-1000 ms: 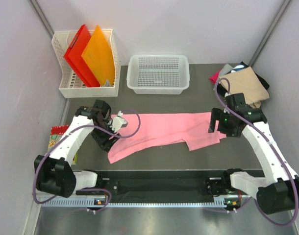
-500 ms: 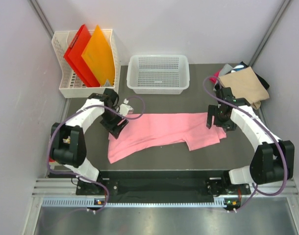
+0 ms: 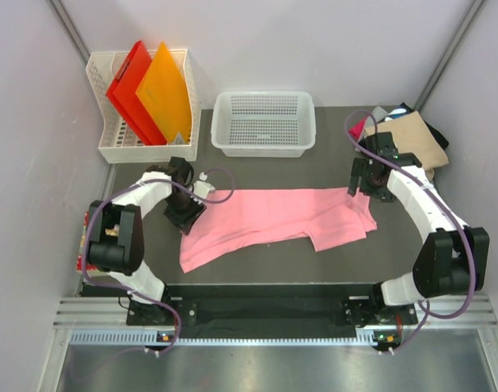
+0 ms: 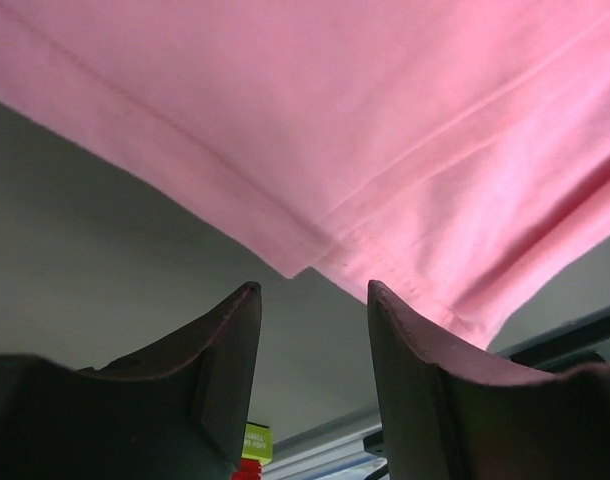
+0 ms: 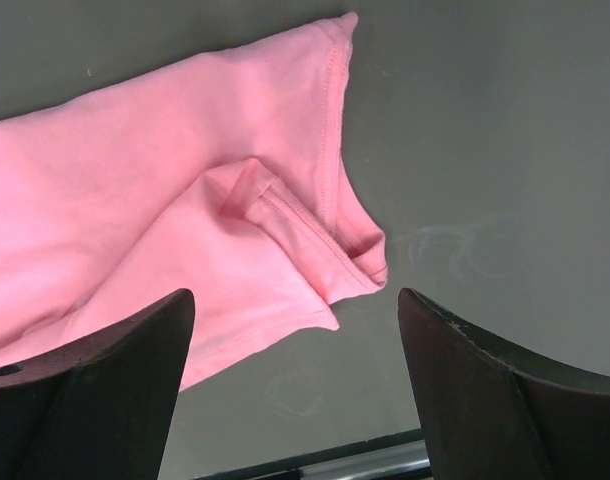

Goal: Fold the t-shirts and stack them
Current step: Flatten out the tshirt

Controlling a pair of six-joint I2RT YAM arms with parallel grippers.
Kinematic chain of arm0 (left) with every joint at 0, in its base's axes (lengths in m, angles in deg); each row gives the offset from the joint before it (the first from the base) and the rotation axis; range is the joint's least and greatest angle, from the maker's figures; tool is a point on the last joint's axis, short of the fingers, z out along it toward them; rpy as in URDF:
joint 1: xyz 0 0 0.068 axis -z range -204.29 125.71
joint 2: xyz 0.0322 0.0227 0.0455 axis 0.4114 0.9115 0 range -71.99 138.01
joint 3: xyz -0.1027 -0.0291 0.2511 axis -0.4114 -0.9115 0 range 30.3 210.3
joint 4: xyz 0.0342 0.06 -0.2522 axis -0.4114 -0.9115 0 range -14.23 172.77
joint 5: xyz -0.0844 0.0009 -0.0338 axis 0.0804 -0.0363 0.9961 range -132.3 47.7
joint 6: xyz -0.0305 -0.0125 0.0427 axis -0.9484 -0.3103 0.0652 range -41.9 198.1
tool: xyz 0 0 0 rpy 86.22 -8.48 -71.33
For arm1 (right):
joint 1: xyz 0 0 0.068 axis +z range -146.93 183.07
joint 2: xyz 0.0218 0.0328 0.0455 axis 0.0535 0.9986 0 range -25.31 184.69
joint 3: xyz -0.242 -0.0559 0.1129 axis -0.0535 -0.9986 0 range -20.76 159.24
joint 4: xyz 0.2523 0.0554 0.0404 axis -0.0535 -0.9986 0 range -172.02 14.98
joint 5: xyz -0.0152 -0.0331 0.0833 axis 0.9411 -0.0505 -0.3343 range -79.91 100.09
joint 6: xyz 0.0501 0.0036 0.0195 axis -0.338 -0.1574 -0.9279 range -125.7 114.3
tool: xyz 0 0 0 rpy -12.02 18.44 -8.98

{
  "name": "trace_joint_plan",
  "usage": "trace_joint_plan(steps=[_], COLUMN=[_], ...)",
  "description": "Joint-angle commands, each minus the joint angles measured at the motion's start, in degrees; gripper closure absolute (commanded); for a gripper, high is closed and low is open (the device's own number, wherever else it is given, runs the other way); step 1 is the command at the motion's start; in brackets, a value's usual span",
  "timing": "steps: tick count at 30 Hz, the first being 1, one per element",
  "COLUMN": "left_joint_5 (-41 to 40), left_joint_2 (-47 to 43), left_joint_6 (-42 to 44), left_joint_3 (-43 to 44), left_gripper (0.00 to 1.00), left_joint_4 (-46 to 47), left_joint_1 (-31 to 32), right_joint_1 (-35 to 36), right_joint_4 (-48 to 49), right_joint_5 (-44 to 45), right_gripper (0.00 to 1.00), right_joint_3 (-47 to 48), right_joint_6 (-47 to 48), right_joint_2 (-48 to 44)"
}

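Overhead and wrist views. A light pink soft-cloth t-shirt (image 3: 273, 216) lies loosely spread in a long, uneven band across the middle of the matte dark grey tabletop (image 3: 331, 163). Its surface is smooth, with shallow creases and stitched double-seam hems.

The left claw (image 3: 186, 216) stands at the shirt's left end. In the left wrist view its two dark, tapered fingers (image 4: 230, 340) are moderately parted with bare tabletop (image 4: 85, 220) showing between them. A hemmed corner of the shirt (image 4: 385, 120) lies just beyond the gap, and nothing is pinched.

The right claw (image 3: 366, 184) hangs at the shirt's far right corner. In the right wrist view its fingers (image 5: 115, 350) are spread wide, clear of the cloth, above a short sleeve (image 5: 285, 240) that lies folded over on itself with a rounded cuff.

At the rear centre stands a white perforated plastic basket (image 3: 265, 145). At rear left a white lattice rack (image 3: 102, 98) holds a red flat plastic folder (image 3: 126, 86) and an orange flat plastic folder (image 3: 166, 94), both leaning. In the far right corner rests a pile of folded t-shirts (image 3: 408, 139), tan on top, with black, magenta and grey edges showing beneath.
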Motion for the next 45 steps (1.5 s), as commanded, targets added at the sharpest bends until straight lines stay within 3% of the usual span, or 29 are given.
trace_joint_plan(steps=[1, 15, 17, 19, 20, 35, 45], left_joint_5=[-0.77, 3.10, 2.92, 2.40, 2.40, 2.04, 0.73], left_joint_2=[-0.37, 5.52, 4.74, 4.38, 4.12, -3.26, -5.20], left_joint_6=[-0.68, -3.50, -3.32, -2.88, -2.88, -2.26, -1.82], left_joint_3=[-0.79, -0.43, -1.58, -2.02, -2.02, 2.29, 0.71], left_gripper=[0.48, 0.51, 0.60, 0.81, 1.00, 1.00, 1.00], left_joint_4=[4.71, 5.33, 5.59, 5.77, 5.51, -0.55, -0.73], left_joint_1=[-1.71, -1.71, -1.71, -1.80, -1.80, -1.80, -1.80], right_joint_1=[-1.32, -2.72, -2.81, -2.90, -2.99, -3.78, -3.95], right_joint_4=[1.57, 2.54, 2.72, 2.89, 3.15, 8.34, 10.71], right_joint_5=[-0.12, -1.53, -1.70, -1.53, -1.53, -1.71, 0.14], right_gripper=[0.17, 0.18, 0.18, 0.18, 0.19, 0.20, 0.49], right_joint_3=[3.59, 3.60, 3.33, 3.07, 2.89, 0.70, -0.36], right_joint_6=[-0.41, -0.94, -0.94, -0.85, -0.85, -1.03, 0.38], right_joint_2=[1.10, 3.13, 2.69, 2.42, 2.51, 14.11, 17.89])
